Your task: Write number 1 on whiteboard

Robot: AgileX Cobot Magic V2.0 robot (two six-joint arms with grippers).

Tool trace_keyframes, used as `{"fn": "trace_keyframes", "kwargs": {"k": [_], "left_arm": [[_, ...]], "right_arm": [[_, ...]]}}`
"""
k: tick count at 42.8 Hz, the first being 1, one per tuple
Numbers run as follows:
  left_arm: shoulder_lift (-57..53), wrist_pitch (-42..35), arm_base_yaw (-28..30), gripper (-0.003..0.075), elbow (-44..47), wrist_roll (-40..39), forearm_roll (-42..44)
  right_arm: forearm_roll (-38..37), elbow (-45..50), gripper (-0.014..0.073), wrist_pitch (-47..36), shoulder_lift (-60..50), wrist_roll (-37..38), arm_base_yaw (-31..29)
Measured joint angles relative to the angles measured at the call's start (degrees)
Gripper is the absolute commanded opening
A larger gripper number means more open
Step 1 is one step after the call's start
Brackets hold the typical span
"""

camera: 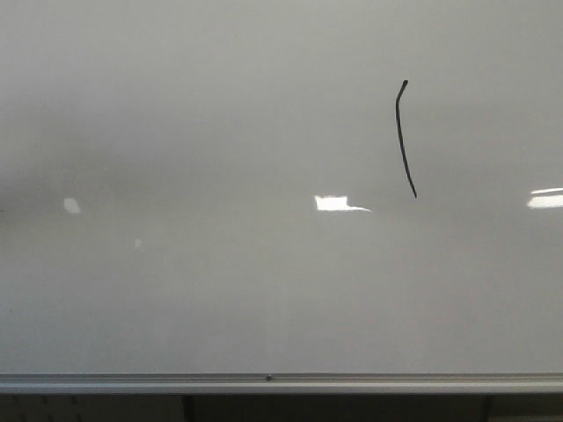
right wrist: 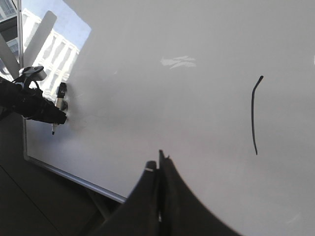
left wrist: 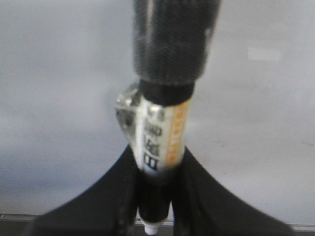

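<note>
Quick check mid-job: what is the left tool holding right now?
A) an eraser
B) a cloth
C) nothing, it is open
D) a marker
D: in the left wrist view the left tool is shut on a marker, its white tip pointing out below the fingers, with the whiteboard behind it.

We see the whiteboard (camera: 220,290) as glossy pale grey-white, edged below by a silver frame strip (camera: 281,383). The number 1 (camera: 403,136) on it is a thin black stroke. Between the left gripper's (left wrist: 155,196) black jaws sits a marker (left wrist: 162,137) with a white label, black characters, an orange band and a white tip. The right gripper (right wrist: 160,172) is black too.
</note>
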Motion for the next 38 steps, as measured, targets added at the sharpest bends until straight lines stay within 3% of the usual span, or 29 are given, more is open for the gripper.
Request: {"fn": "trace_keyframes", "kwargs": {"k": [9,16,20,24,35,38], "left_arm": [[1.0,-1.6,0.0,0.0319,0.0,0.0,0.0],[1.1,-1.9,0.0,0.0484,0.0,0.0,0.9],[0.1,-1.3,0.1,0.0490,0.0,0.0,1.6],[-3.1,0.6,0.5,0.0430,0.0,0.0,1.8],[-18.1,2.2,0.5,0.0003,1.9,0.0,2.0],[-22.3,2.3,-0.5,-0.0020,3.0,0.2,2.1]], "right_arm": [[0.0,0.0,-0.0061,0.0,0.0,0.1,0.0],[0.0,0.0,-0.0061,0.0,0.0,0.1,0.0],[0.0,0.0,-0.0061,-0.4,0.0,0.1,0.0],[0.0,0.0,-0.0061,-3.5,0.0,0.1,0.0],[0.4,0.0,-0.0061,-15.5,2.8,0.1,-0.1],[0.7,0.0,-0.0061,-17.5,2.8,0.1,-0.1]]}}
